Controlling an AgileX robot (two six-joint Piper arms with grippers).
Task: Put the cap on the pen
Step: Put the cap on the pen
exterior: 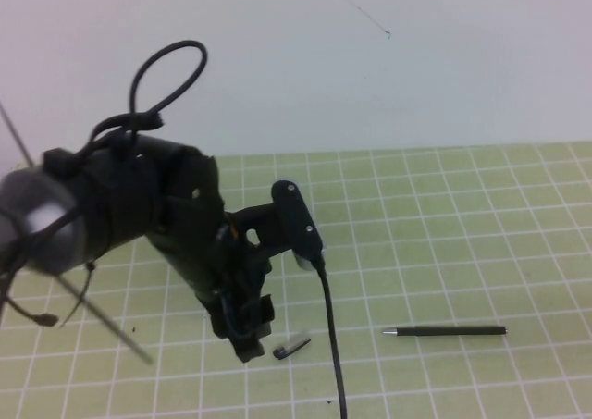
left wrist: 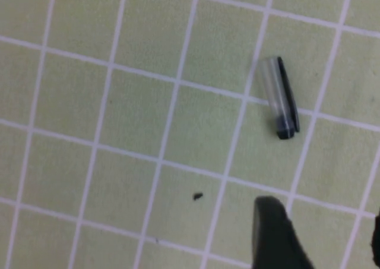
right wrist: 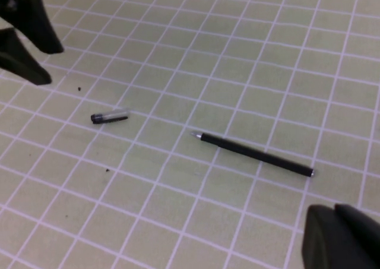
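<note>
Pen [exterior: 446, 330] is found lying flat on the green gridded tabletop [exterior: 462, 215], its long axis running left to right along the grid lines, silver tip pointing toward the robot's left. Clear cap [exterior: 291, 348] is found well apart from it, beyond the tip, unfitted. Left end effector [exterior: 248, 340] is held low just beside the cap, not touching; its fingers [left wrist: 274, 236] are seen parted. Right end effector [right wrist: 341, 239] is glimpsed only partly from its wrist camera, near the pen; it is shut on nothing.
</note>
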